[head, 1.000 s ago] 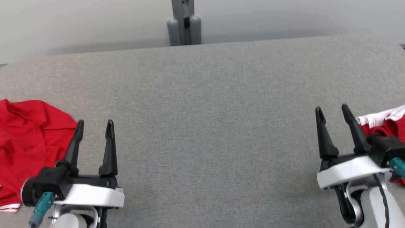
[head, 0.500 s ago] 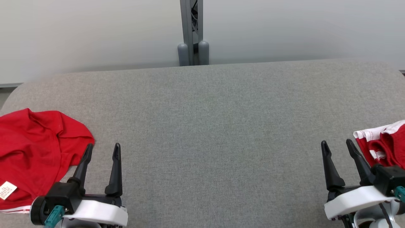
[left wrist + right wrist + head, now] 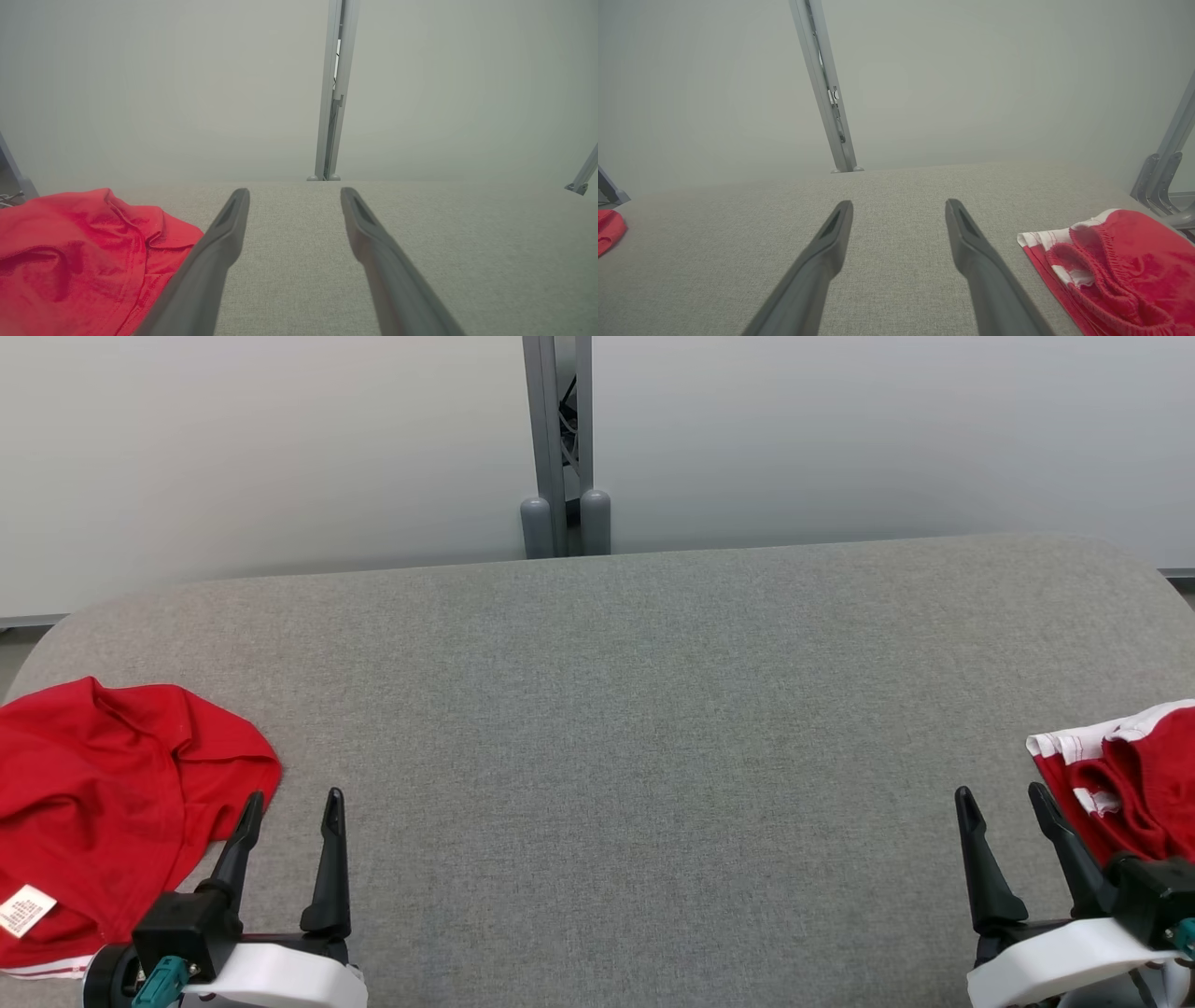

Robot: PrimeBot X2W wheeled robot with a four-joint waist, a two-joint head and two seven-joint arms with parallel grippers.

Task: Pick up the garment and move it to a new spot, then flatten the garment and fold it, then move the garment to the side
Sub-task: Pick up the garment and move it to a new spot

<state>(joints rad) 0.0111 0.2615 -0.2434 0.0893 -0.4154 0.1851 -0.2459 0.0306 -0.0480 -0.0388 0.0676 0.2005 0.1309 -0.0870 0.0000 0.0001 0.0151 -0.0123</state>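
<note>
The left claw (image 3: 292, 800) and right claw (image 3: 1001, 793) each have two tapered black fingers (image 3: 327, 863), a white wrist shell (image 3: 275, 980) and a teal connector (image 3: 157, 982).

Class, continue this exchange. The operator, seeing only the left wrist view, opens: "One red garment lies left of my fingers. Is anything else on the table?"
Observer: Yes. A second red garment with white stripes lies at the right edge of the table.
Operator: Is the right gripper holding it?
Observer: No. The right gripper is open, just left of it, not touching.
Operator: Anything on my red garment I miss?
Observer: A white label lies on the red garment, near its edge closest to the robot.
</note>
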